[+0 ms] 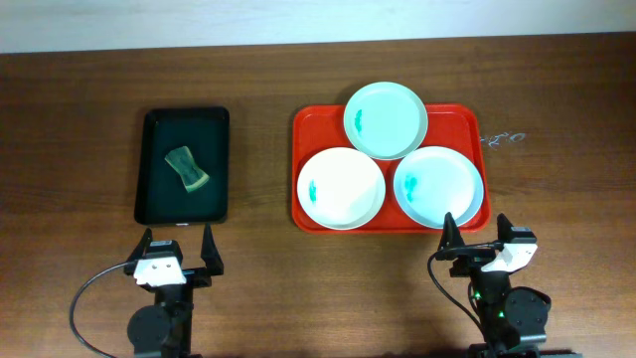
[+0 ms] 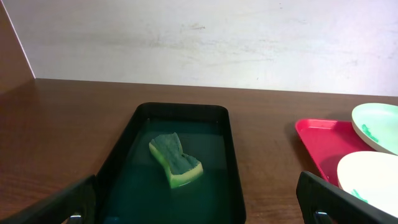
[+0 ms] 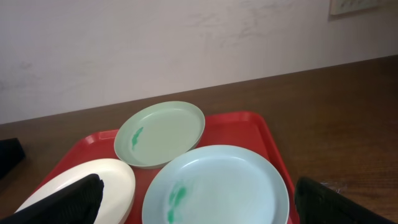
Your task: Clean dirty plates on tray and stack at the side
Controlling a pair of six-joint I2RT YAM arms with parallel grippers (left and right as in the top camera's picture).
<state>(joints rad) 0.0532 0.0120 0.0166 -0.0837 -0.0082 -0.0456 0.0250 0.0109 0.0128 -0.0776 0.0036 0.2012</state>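
Three dirty plates lie on the red tray (image 1: 308,127): a pale-aqua one (image 1: 386,119) at the back, a white one (image 1: 341,187) at front left, a pale-aqua one (image 1: 438,186) at front right. Each has a small teal smear. The right wrist view shows the front right plate (image 3: 217,186), the back plate (image 3: 160,134), the white plate (image 3: 93,183) and the tray (image 3: 261,134). My left gripper (image 1: 178,253) is open and empty in front of the black tray. My right gripper (image 1: 477,239) is open and empty just in front of the red tray's front right corner.
A smaller black tray (image 1: 152,169) at the left holds a green sponge (image 1: 187,169), also in the left wrist view (image 2: 175,160) inside the black tray (image 2: 229,149). The red tray's corner (image 2: 320,140) shows at that view's right. A wall runs behind the table.
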